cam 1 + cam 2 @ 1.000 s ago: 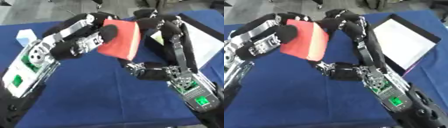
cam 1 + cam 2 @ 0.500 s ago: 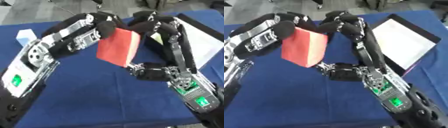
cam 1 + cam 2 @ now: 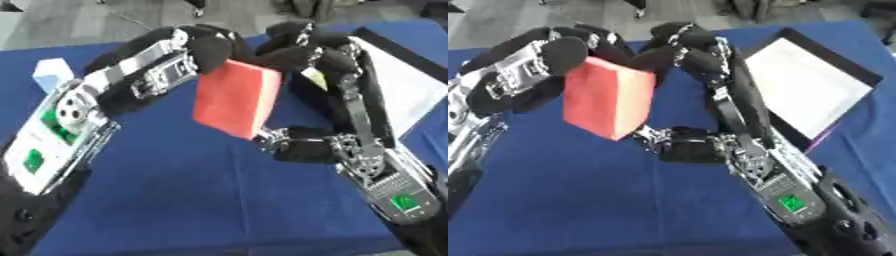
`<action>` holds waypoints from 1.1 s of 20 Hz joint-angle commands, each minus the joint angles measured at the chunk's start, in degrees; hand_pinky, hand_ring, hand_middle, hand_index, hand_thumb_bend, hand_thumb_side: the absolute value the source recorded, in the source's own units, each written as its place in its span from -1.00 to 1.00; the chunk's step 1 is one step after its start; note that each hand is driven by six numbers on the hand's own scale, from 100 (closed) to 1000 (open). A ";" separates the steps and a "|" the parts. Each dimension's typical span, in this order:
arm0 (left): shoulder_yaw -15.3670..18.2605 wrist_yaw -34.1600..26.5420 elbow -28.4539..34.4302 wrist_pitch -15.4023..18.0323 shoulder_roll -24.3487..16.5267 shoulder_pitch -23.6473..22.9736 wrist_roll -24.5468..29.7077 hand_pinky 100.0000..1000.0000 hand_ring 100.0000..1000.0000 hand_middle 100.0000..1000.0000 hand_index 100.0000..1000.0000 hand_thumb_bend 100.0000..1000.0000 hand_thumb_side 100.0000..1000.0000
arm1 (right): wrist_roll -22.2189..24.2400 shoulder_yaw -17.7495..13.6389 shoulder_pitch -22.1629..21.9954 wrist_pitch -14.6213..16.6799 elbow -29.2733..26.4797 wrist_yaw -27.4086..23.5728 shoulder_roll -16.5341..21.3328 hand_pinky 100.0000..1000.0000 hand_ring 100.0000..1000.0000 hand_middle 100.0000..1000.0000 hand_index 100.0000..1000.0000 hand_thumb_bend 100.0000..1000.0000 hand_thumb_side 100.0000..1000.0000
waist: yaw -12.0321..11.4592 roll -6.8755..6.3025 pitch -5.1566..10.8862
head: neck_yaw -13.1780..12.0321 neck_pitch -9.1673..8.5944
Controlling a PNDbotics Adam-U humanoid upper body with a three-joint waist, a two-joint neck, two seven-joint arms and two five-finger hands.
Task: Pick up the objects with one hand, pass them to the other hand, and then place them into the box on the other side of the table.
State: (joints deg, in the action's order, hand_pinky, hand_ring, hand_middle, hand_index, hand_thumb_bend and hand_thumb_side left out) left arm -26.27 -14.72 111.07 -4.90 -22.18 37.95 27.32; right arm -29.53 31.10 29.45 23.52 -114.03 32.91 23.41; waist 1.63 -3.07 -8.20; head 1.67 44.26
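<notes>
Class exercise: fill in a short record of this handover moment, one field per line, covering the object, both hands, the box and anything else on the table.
object: red block, held above the blue table
left hand: left hand at the block's upper left corner
right hand: right hand at its top right edge
box: open box, white inside, at the table's right side
other: small pale blue object, far left

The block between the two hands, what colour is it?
Red; the boxy red block shows best in the right eye view.
</notes>
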 commanded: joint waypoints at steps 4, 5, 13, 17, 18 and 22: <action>-1.49 -0.08 0.56 -0.60 -0.75 0.21 0.08 0.56 0.23 0.20 0.45 -0.93 0.87 | -2.69 -2.94 1.76 2.49 -0.56 1.87 2.55 0.36 0.08 -0.37 -0.12 -1.00 -1.00 | -0.19 0.20 0.63 | 0.17 -0.14; -1.47 -0.10 0.52 -0.66 -0.81 0.25 -0.04 0.56 0.23 0.20 0.45 -0.93 0.87 | -3.06 -2.85 1.74 3.04 -0.56 2.46 2.87 0.35 0.08 -0.36 -0.14 -1.00 -1.00 | -0.23 0.18 0.61 | 0.17 -0.14; -1.26 -0.29 0.47 -1.32 -1.53 0.97 -0.97 0.56 0.24 0.20 0.45 -0.97 0.88 | -5.03 -1.79 2.20 9.52 -0.56 9.06 4.77 0.35 0.06 -0.29 -0.26 -1.00 -1.00 | -0.33 0.08 0.51 | 0.16 -0.14; -0.93 -0.21 0.47 -1.59 -2.03 1.46 -1.65 0.56 0.24 0.20 0.45 -1.00 0.86 | -5.28 -1.39 2.20 12.75 -0.56 11.33 5.31 0.36 0.06 -0.26 -0.28 -1.00 -1.00 | -0.29 0.02 0.48 | 0.13 -0.14; -0.80 -0.18 0.44 -1.65 -2.17 1.62 -1.92 0.56 0.23 0.20 0.45 -1.00 0.86 | -5.16 -1.27 2.20 13.58 -0.56 11.70 5.39 0.36 0.07 -0.26 -0.28 -1.00 -1.00 | -0.28 0.00 0.46 | 0.12 -0.14; 0.00 -0.22 0.29 -1.81 -2.67 2.23 -3.31 0.56 0.24 0.19 0.44 -1.00 0.82 | -4.08 -0.82 2.01 16.48 -0.56 12.56 5.75 0.38 0.08 -0.23 -0.29 -1.00 -1.00 | -0.26 -0.06 0.45 | 0.16 -0.14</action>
State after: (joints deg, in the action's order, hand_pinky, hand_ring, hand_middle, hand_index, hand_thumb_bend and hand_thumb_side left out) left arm -27.29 -14.92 111.05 -6.70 -23.39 39.11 24.56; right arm -32.70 30.48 30.76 37.93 -113.69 44.99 28.00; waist 1.37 -3.22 -8.29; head 1.67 44.26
